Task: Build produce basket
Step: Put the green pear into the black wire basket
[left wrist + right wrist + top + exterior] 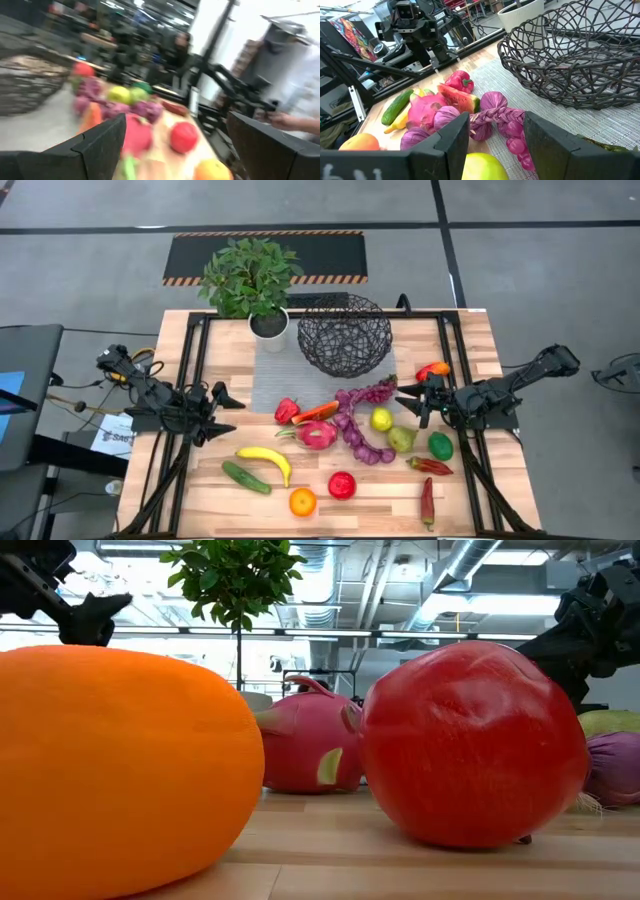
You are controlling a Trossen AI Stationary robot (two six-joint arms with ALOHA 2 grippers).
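The black wire basket [345,332] stands on a grey mat at the table's far middle and holds nothing; it also shows in the right wrist view [570,60]. The produce lies loose on the table: purple string [360,420], dragonfruit [316,435], red pepper [287,410], yellow-green fruit [381,419], pear [402,439], banana [266,460], cucumber [246,477], orange [302,501], apple [342,485]. My left gripper [232,413] is open and empty left of the red pepper. My right gripper [405,402] is open just right of the purple string [495,117], touching nothing.
A potted plant [250,280] in a white pot [269,325] stands left of the basket. A green lime [441,445], two red chilies [430,466] and an orange-red pepper [433,370] lie by my right arm. A person's hand shows beyond the table in the left wrist view [282,120].
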